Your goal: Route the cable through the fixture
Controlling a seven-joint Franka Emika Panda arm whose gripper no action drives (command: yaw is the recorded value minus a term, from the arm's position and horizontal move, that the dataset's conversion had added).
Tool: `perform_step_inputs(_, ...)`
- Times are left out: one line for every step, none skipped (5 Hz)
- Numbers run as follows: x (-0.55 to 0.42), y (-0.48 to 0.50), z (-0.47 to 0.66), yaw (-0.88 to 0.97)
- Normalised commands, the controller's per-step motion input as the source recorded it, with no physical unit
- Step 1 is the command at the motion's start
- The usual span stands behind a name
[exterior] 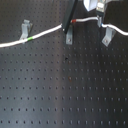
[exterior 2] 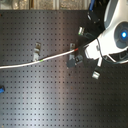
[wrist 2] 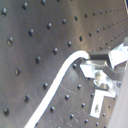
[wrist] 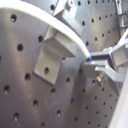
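Item: cable (exterior: 47, 33), white, clamped in the closed end effector (exterior: 100, 20) at its blue band, kept taut to seat in the bracket (exterior: 68, 36) beside the end effector; tail crosses tabletop (exterior: 65, 85).

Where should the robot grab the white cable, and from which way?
Probably on the free stretch of the cable between the green band and the middle bracket, coming straight down from above. There it hangs above the board, with bare space on both sides for the fingers. The tool is already at the blue band.
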Motion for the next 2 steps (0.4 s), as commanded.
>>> perform_step_inputs(0.072, 0.034, 0.51, 0.17)
perform_step_inputs(0.017, -0.027, 0.43, 0.12)
